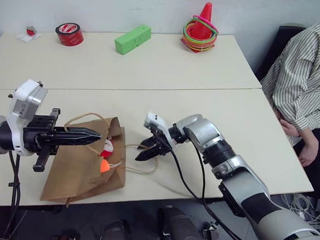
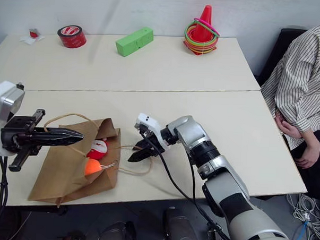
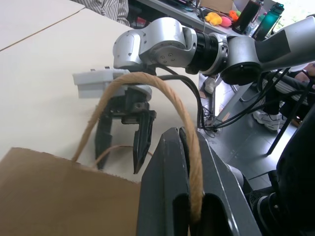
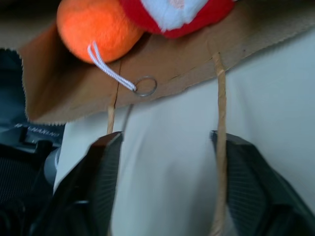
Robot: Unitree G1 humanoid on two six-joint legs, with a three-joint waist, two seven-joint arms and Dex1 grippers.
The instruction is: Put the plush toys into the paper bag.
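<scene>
While the left gripper clamps one cord handle, both plush toys sit just inside the paper bag mouth — they could, seemingly, roll out if the right gripper, jaws apart, snags the lower handle.

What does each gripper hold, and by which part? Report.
The left gripper is shut on the paper bag, pinching its upper cord handle. The right gripper stands open near the bag's mouth, straddling the lower handle, holding nothing.
</scene>
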